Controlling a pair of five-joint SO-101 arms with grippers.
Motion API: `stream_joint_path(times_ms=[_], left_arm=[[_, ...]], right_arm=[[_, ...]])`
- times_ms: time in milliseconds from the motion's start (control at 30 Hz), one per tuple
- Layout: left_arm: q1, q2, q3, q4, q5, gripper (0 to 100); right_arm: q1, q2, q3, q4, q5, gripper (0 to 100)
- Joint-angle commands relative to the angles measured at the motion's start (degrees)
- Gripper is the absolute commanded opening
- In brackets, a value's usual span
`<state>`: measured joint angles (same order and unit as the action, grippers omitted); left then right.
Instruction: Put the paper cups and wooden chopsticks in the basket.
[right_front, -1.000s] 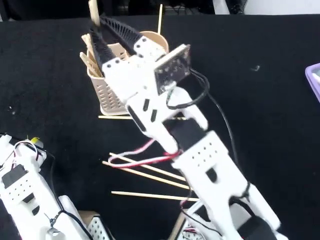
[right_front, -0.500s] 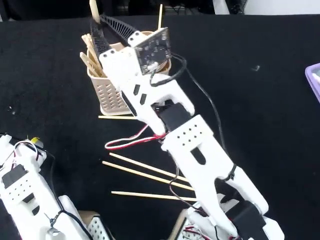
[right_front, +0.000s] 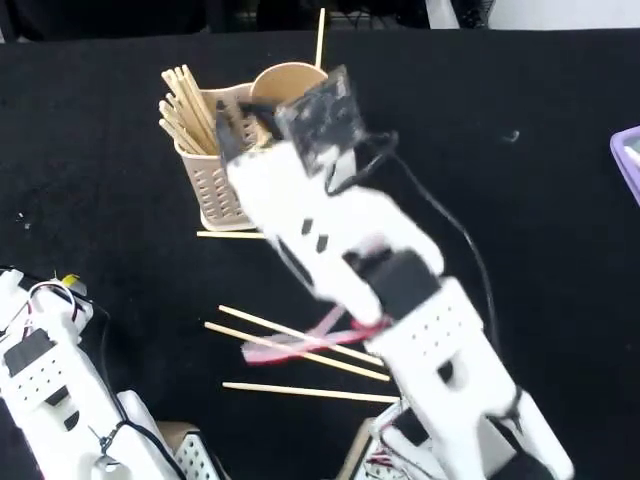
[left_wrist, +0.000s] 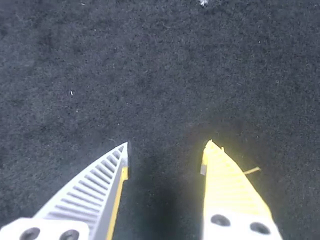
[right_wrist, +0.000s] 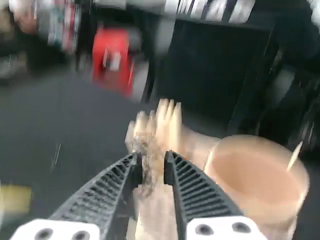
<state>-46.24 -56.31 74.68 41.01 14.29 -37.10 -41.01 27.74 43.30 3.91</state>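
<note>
Pulling back from the basket (right_front: 215, 195), my right gripper (right_wrist: 151, 156) hangs narrowly parted, empty. Loose chopsticks (right_front: 300, 392) on the surface (right_front: 520, 200) look light, stiff, thin: pinch mid-length.

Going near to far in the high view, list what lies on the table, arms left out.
Single chopstick → pair of chopsticks → chopstick at the basket's foot → basket.

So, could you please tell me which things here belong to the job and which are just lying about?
Job: basket, paper cup, chopsticks in the basket, loose chopsticks on the table.
Lying about: purple object at the high view's right edge.
</note>
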Motion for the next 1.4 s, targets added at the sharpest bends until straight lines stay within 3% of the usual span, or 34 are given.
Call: stream_joint_path(times_ms=[0,133,267,433,767,1167,1367], left_arm=[[0.48,-1.05,-0.84,-0.97,0.26,24],[0.48,-1.05,-0.84,-0.97,0.26,24],[0.48,-1.05,-0.84,-0.97,0.26,24],[0.48,-1.05,-0.92,-0.97,0.26,24],[0.48,-1.05,-0.92,-0.97,0.26,24],[0.48,-1.05,-0.92,-0.97,0.26,24],[0.48,-1.05,-0.92,-0.97,0.26,24]], right_arm=[[-2.37,-4.0,7.08,16.44,7.38,12.3],[-3.87,-4.0,20.79,21.36,18.37,19.8],[-4.92,-3.91,34.42,15.38,25.93,20.8],[-5.01,-3.91,43.74,5.71,25.93,20.8],[-6.51,-2.68,44.97,5.19,25.67,20.8],[-4.75,20.44,34.42,-0.53,23.38,20.8],[-2.81,27.12,29.32,0.97,23.65,5.7]])
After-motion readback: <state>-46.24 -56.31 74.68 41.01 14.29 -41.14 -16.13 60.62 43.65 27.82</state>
